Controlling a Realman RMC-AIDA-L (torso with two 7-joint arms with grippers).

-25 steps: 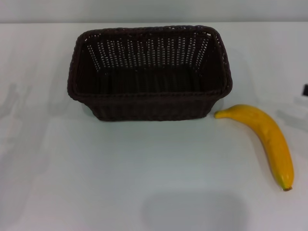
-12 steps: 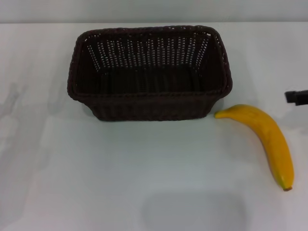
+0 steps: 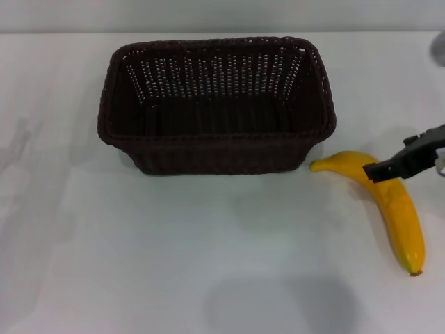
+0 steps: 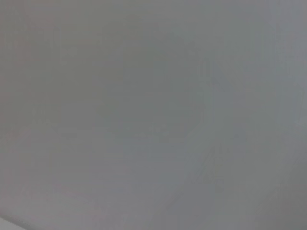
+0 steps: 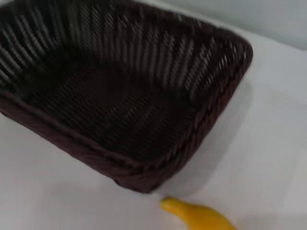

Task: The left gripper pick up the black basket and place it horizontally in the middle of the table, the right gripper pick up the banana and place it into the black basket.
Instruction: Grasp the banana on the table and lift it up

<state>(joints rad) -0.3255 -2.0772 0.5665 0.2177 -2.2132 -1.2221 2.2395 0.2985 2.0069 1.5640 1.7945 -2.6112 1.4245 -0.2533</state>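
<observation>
White worktop (image 3: pixel 174 250) carries the black basket (image 3: pixel 215 104), standing upright with its long side across the head view and nothing inside it. Just beside the basket's right front corner lies the banana (image 3: pixel 393 209), its near tip close to the basket wall without clearly touching. Over the banana's upper curve hangs the right gripper (image 3: pixel 389 169), reaching in from the right edge; its fingers are parted. Beyond those fingers lies the basket. Of the left gripper nothing shows; its wrist camera gives only blank grey.
</observation>
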